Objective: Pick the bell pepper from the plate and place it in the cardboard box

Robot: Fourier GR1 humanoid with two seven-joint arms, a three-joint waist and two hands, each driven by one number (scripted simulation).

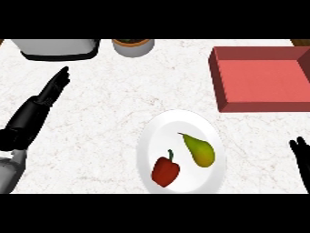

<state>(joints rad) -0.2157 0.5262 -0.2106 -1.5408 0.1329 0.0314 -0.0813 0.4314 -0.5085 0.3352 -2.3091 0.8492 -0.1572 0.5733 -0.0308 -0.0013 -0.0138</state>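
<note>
A red bell pepper with a dark stem lies on the lower left part of a white plate. Beside it on the same plate lies a yellow-green pear. The reddish cardboard box sits open-topped at the upper right of the counter. My right hand shows at the lower right edge with straight fingers, apart from the plate. My left hand rests at the left with its fingers straight and pointing up the counter, far from the pepper. Neither hand holds anything.
A grey appliance stands at the back left of the white marble counter. Next to it is a small round pot. Brown wood shows past the counter's far corners.
</note>
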